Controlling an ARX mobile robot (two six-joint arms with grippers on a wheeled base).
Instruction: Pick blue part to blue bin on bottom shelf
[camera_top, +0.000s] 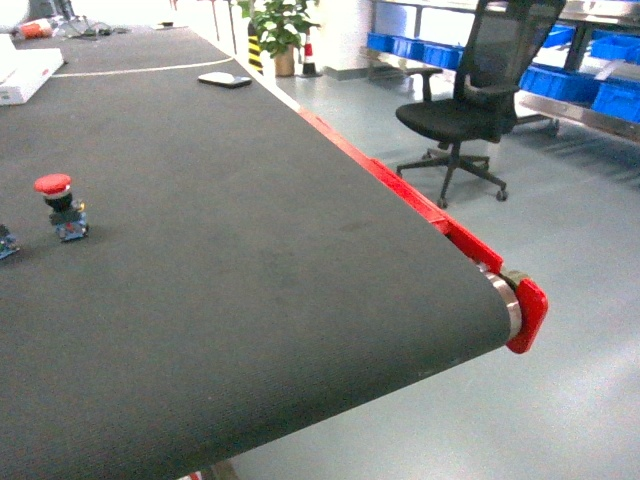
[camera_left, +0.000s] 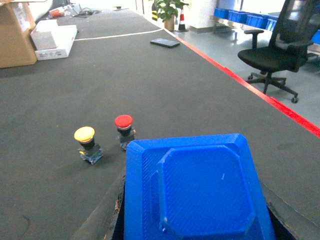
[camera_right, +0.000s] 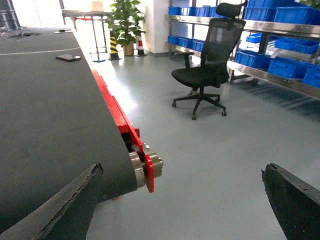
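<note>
**Blue part in the left gripper, shelf run not yet begun**

Left wrist view: blue part is filling the lower frame, flat octagonal face up, sitting between the dark fingertips of the left gripper. Jaws appear to be closing on it from both sides, though the contact pts themselves are hidden behind the part. It is being carried above the black conveyor belt, presumably so it clears the belt for the trip to the rack. Behind it, on the belt: a yellow push-button and a red push-button, near each other, neither touching the part.

Right wrist view: right gripper is standing wide open w/ nothing between its fingers, hanging off the belt's end by the red frame and roller, over the floor; prob. parked out of the way.

Head view: neither gripper showing; the red button, belt edge, chair and blue bins are among the things in view.

Destination: blue bins are sitting on the steel rack across the room, behind the office chair. The bottom shelf itself isn't clearly distinguishable from here. Judgement: pick is done; approach to the rack and placing are outstanding.
</note>
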